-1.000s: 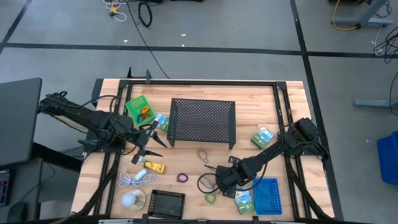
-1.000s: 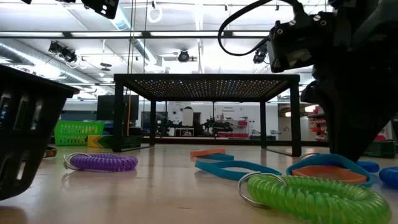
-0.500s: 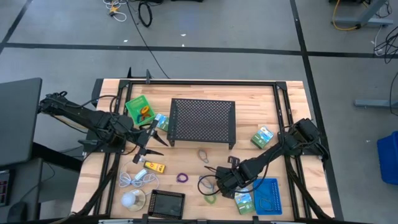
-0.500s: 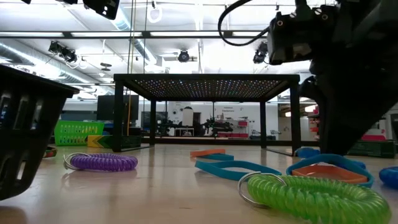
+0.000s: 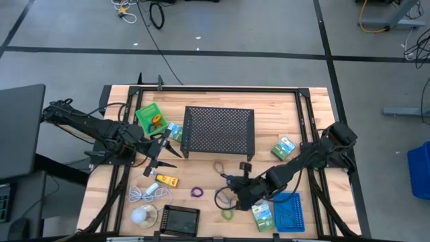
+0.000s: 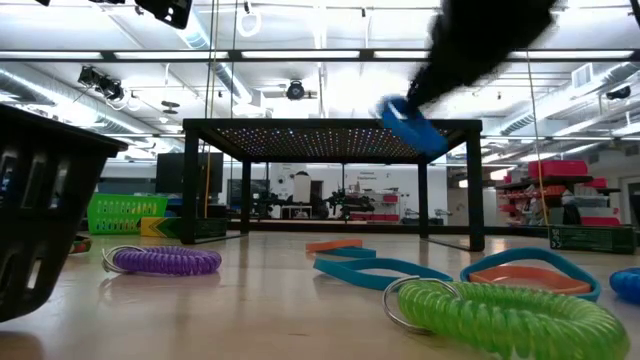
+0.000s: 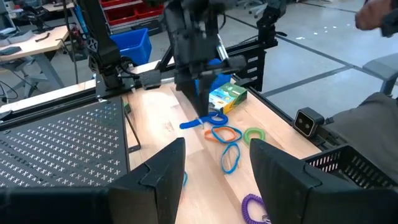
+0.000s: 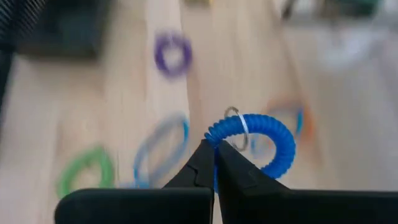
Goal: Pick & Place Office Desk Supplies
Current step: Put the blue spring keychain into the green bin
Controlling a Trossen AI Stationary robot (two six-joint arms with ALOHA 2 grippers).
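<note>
my right gripper point(image 8: 214, 163): clamped on blue coiled plastic loop point(image 8: 261, 138), table's 5 o'clock
blur: loop smeared in low view
my left gripper point(image 7: 214, 165): fingers apart, 9 o'clock

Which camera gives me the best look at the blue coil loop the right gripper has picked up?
The right wrist view: the blue coil loop hangs pinched in the right gripper, its key ring visible. The low view shows it blurred in the air, the left wrist view shows blue beneath the arm, and the high view barely shows it.
</note>
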